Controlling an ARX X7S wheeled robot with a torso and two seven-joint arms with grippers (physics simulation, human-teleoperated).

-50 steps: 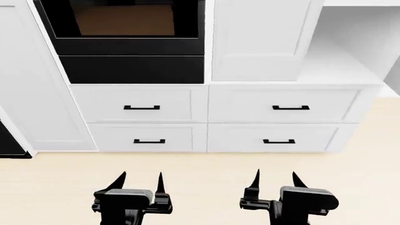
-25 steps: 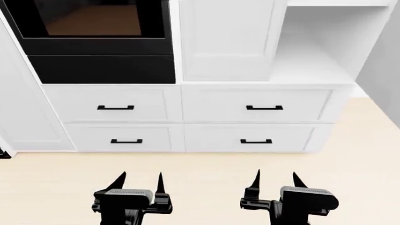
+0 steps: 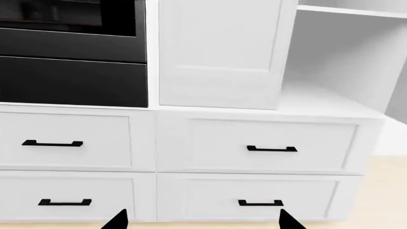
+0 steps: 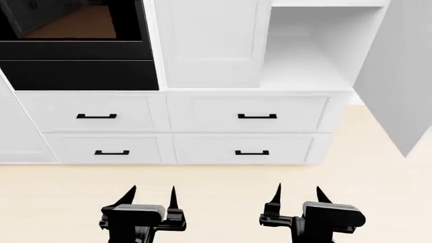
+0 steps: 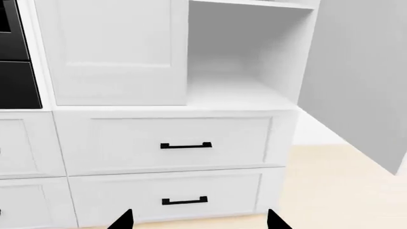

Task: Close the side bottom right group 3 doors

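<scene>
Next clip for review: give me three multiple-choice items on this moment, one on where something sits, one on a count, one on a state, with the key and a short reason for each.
1. Where is the open cabinet door in the head view?
A. At the far right, swung out from the empty compartment
B. Directly under the oven
C. Flat on the floor

2. How many drawer fronts with black handles show in the head view?
A. Two
B. Four
C. Six

3. What state are the two grippers in?
A. Both clamped on a handle
B. Both open, holding nothing
C. One gripping the door edge

Key: 1 A, the grey panel stands out at the right edge beside the bare shelf. 2 B, two rows of two, such as the upper right drawer, lie below the oven and the closed door. 3 B, the left gripper and right gripper hang over the floor with fingers apart.
</scene>
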